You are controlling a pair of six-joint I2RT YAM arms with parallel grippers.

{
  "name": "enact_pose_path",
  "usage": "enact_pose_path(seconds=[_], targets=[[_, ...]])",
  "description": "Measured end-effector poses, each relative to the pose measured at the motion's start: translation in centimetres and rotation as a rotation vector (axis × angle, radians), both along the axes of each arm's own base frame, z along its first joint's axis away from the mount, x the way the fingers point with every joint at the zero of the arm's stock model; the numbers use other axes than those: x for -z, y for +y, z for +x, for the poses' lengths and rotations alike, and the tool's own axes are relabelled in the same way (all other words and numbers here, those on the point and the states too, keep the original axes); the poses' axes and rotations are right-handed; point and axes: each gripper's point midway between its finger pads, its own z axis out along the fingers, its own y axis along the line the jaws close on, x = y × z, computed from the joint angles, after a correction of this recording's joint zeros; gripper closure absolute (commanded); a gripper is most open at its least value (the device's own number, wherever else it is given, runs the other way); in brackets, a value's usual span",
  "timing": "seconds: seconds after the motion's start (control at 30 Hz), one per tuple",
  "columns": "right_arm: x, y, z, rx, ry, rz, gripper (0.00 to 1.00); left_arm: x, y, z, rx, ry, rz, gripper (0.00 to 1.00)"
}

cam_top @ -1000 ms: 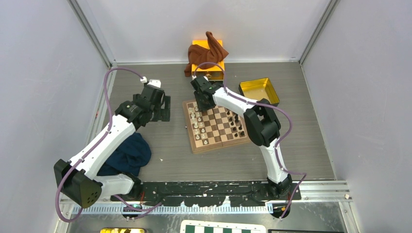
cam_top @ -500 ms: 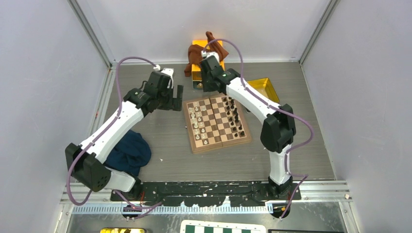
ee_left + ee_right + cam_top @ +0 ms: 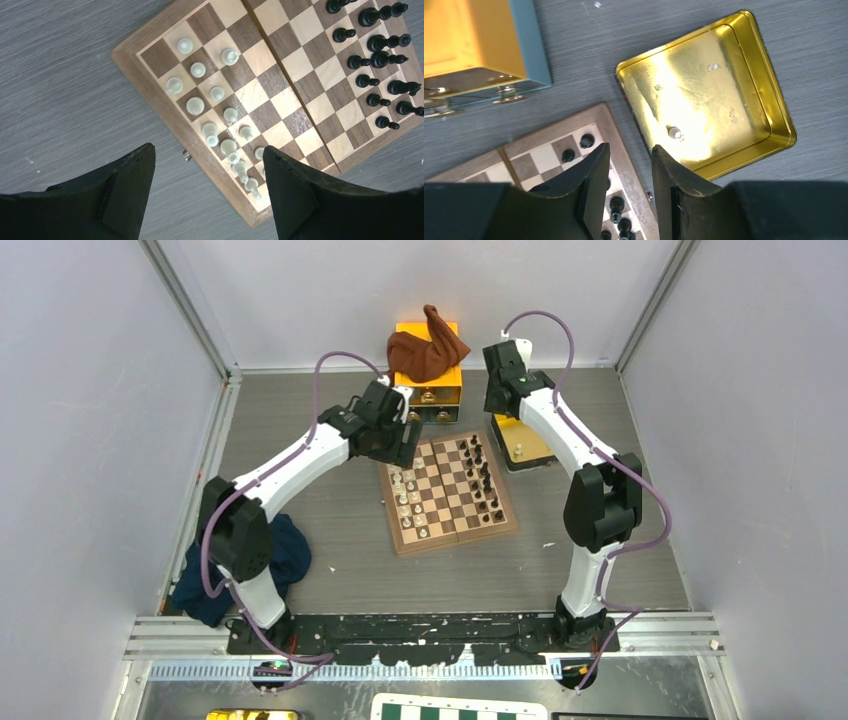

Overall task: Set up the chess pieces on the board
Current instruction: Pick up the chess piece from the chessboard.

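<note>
In the lower middle of the right wrist view, the right gripper [image 3: 630, 152] is seen with its jaws parted by a narrow gap and nothing held between them. A single white piece [image 3: 675, 132] is left in the yellow tray [image 3: 724, 90], just up and to the right of the fingertips, near the tray's lower-left wall. Only a small rounded top is shown, so the piece is taken to be standing upright with its long axis toward the camera, though this cannot be settled. The right gripper is plainly the nearer one. A short shift toward the right of the frame and a descent are judged to be needed before the piece can be closed on.

The board [image 3: 455, 536] lies in the centre of the top view, with the tray just beside its upper right corner. In the left wrist view, cream pieces [image 3: 220, 93] are ranged in two files along the board's left side and dark pieces [image 3: 372, 60] at the upper right. The left gripper [image 3: 207, 152] is held wide open and empty above the board's upper-left corner.

Against the picture half a second earlier, the right gripper has been swung from in front of the orange box [image 3: 464, 35] rightward to the tray. The left gripper has been brought from the table left of the board to its upper left corner.
</note>
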Motion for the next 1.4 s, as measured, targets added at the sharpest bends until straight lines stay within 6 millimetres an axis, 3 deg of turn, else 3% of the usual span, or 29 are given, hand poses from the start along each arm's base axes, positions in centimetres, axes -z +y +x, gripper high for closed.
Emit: enact_pose_path(seconds=[0.37, 0.67, 1.03, 1.4], targets=[[2.0, -2.2, 0.1, 0.056, 0.022, 0.005, 0.58, 2.0, -3.9, 2.3, 0.049, 0.014, -0.001, 0.4], [3.3, -4.8, 0.0, 0.111, 0.038, 0.008, 0.58, 3.8, -6.6, 3.0, 0.1, 0.03, 0.026, 0.5], [2.6, -5.9, -0.2, 0.136, 0.009, 0.021, 0.58, 6.7, -6.7, 3.8, 0.074, 0.066, 0.089, 0.57], [2.8, -6.0, -0.2, 0.135, 0.009, 0.024, 0.58, 7.2, -6.8, 4.9, 0.042, 0.058, 0.107, 0.62]])
